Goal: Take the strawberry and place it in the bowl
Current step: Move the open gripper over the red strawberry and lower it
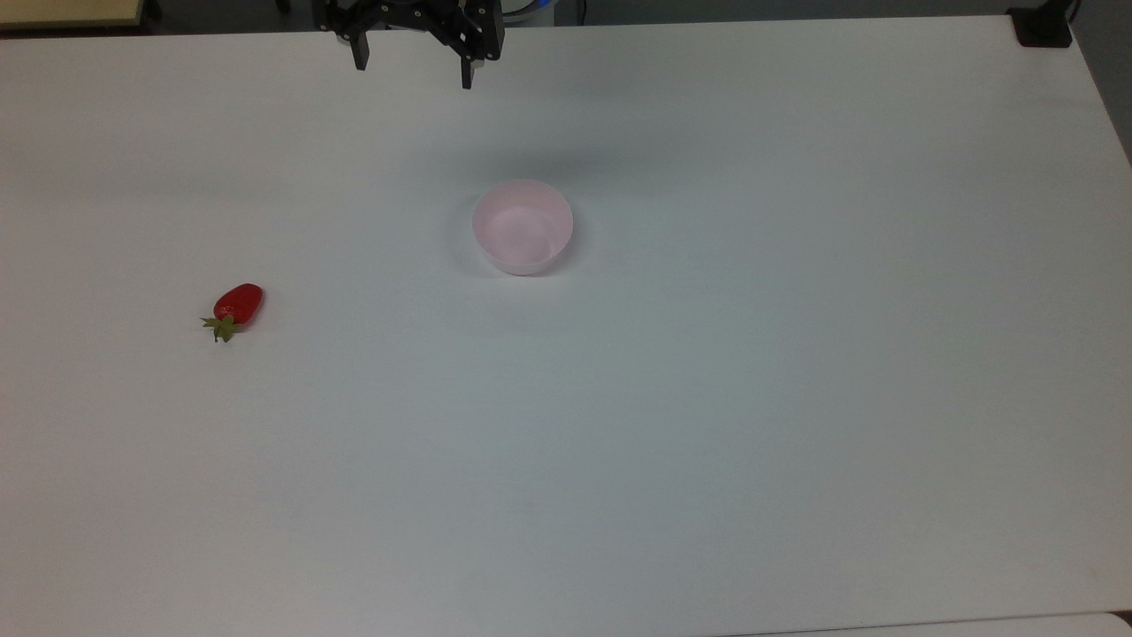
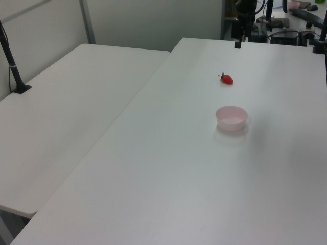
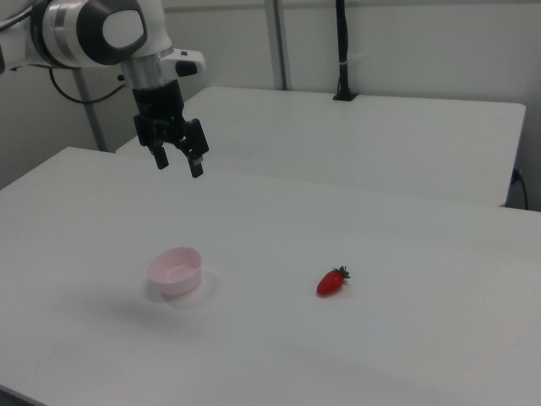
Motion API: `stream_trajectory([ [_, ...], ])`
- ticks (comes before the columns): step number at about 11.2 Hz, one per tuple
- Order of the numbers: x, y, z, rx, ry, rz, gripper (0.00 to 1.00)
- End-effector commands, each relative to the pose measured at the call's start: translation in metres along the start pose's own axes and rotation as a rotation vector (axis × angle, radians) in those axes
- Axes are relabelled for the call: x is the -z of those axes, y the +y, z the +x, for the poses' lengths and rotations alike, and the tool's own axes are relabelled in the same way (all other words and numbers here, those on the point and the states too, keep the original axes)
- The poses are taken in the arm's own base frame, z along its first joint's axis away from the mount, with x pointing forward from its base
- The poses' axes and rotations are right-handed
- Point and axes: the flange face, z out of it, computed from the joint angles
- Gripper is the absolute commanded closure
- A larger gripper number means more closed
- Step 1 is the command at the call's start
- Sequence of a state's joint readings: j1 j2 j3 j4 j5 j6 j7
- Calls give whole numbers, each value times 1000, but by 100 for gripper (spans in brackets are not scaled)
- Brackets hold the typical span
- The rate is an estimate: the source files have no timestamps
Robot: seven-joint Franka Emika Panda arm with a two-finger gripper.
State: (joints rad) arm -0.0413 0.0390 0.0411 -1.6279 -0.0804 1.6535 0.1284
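The strawberry (image 1: 238, 305) lies on the white table (image 1: 707, 398) in the left part of the top view, a little below mid-height, its green cap pointing toward the lower left of the frame. It is well apart from the gripper (image 1: 413, 75), which hangs at the top edge of the top view, left of centre, so the fruit sits far down and to the left of it in that frame. In the right view the strawberry (image 3: 332, 282) is right of centre in the lower half, cap toward the upper right, while the gripper (image 3: 178, 165) is in the upper left, above the table and clear of it. In the left view the strawberry (image 2: 227, 78) lies in the upper right part of the frame, below and slightly left of the gripper (image 2: 238, 43) near the top edge. The bowl (image 1: 522, 226) stands upright near the middle of the top view, below and a little to the right of the gripper, with nothing in it; in the right view the bowl (image 3: 175, 271) is below the gripper, left of the strawberry, and in the left view the bowl (image 2: 231, 118) sits below the fruit. The gripper's two fingers (image 3: 196, 168) are spread wide apart, pointing down; they hold nothing and touch nothing.
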Motion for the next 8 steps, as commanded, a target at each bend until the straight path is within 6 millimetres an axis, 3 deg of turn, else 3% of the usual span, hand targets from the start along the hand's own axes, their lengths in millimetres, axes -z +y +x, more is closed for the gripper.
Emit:
stream_trajectory([
  [1,-1,2,-6,-16,-15,10,0],
  [8,-4,8,-2,-7,-10,16,0],
])
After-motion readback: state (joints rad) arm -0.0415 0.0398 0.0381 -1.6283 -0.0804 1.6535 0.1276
